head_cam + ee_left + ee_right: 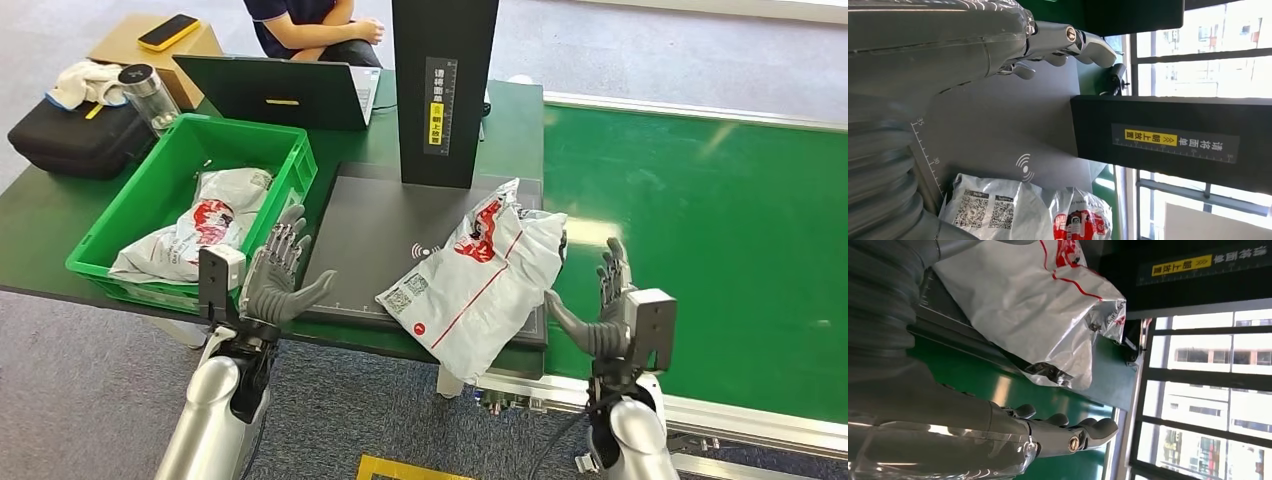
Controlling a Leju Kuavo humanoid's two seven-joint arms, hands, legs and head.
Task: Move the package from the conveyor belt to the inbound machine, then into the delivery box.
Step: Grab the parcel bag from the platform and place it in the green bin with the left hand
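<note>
Green crate [120, 232], left of frame, holds two white mail bags [190, 235] with red print. White package [478, 275] with red logo and QR labels lies on dark scanner plate [370, 240], centre, its lower corner overhanging plate edge. Yellow label on black scanner post [437, 128]: Chinese text, 朝上放置 (place face up). Left hand [283, 275] spread, holding nothing. Right hand [600, 305] spread, just beside package over green conveyor belt [720, 230]. Person upper centre, cut off.

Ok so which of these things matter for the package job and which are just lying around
Job: white package on the inbound machine; green delivery box; conveyor belt; left hand, right hand, both empty.

Lying about: laptop, clear bottle, black case, cardboard box, yellow phone.
</note>
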